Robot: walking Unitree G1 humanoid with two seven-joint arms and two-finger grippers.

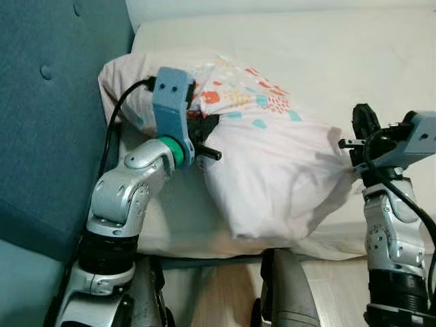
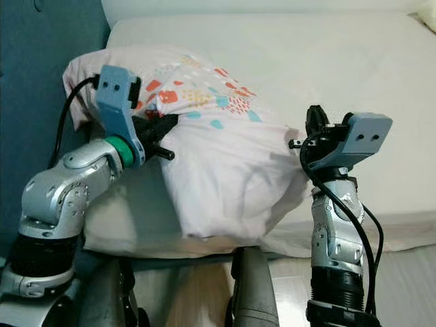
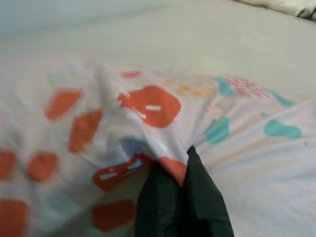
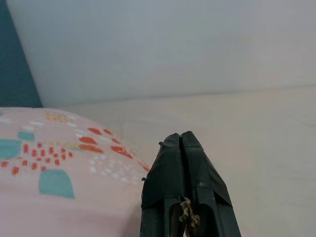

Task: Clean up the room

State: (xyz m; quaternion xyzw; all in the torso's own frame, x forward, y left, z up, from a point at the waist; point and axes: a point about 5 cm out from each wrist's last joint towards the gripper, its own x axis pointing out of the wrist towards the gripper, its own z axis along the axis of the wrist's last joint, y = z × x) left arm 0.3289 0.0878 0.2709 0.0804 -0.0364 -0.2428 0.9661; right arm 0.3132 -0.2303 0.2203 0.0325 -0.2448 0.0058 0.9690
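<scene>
A cream mattress (image 1: 327, 61) spreads beyond both pincers, a teal padded headboard (image 1: 48, 102) rises outside the left pincer, and pale wood floor (image 1: 327, 286) lies below.

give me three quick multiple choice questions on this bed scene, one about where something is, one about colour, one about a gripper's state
1. Where does the pillow lie?
A. on the bed, beside the teal headboard
B. on the wooden floor
C. on a chair

2. What colours are the pillow's printed shapes?
A. black and grey
B. orange-red and teal
C. purple and green

3. How is the left gripper set?
A. wide open above the pillow
C. hanging idle at the robot's side
B. shut, pinching a fold of the pillowcase

Answers:
1 A, the pillow rests on the cream bed next to the teal headboard.
2 B, the left wrist view shows orange-red blobs and teal patches.
3 B, the black fingers meet with cloth bunched at their tips.
</scene>
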